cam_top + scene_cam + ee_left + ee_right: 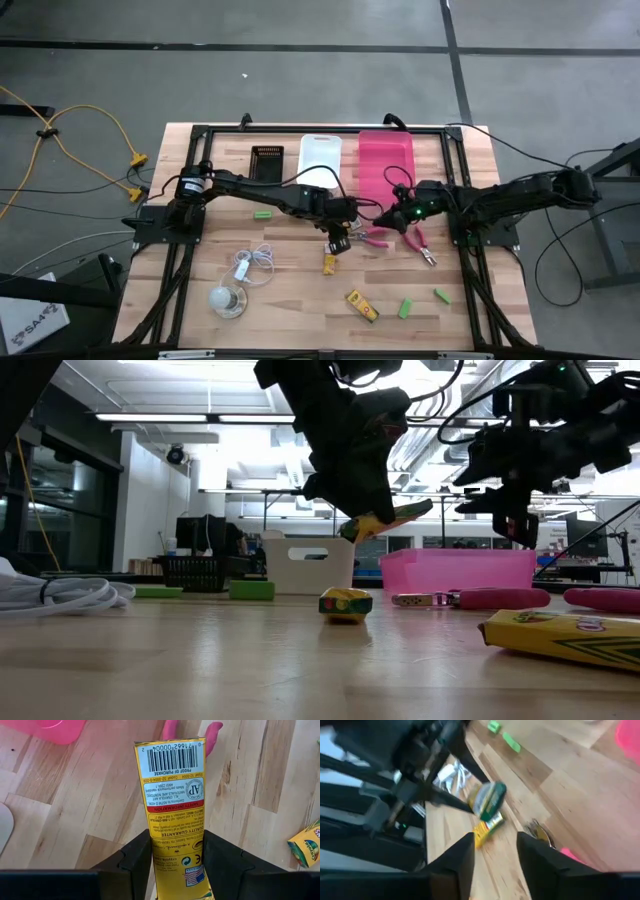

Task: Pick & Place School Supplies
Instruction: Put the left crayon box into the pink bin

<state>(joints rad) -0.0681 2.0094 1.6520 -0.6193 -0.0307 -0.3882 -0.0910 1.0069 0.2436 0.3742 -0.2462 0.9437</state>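
a wooden tabletop (300, 290) seen from above, with two dark robot arms reaching toward its middle. the left claw (338, 238) is closed on a yellow crayon packet (172, 805), gripped by its lower end between the two dark fingers (137, 865); the barcode end sticks out past them. from table height the held packet hangs tilted in the air, above a second yellow packet (345, 603) that lies on the tabletop just below it. a third yellow packet (362, 306) lies nearer the front edge, well apart from the claws.

the right claw (398, 217) hovers above the tabletop near a pair of pink-handled pliers (378, 238), its fingers (457, 862) parted with nothing between them. a second pink-handled tool (420, 243) lies just beside it, toward the right.

green pieces are scattered about: one (263, 214) under the left arm, and two more (405, 308) (442, 295) near the front right.

along the far side stand three containers in a row: a small black basket (267, 162), a white bin (320, 160) and a pink bin (385, 168). no supplies can be seen inside them. a coiled white cord (255, 262) and a pale round object (227, 299) lie at the front left.
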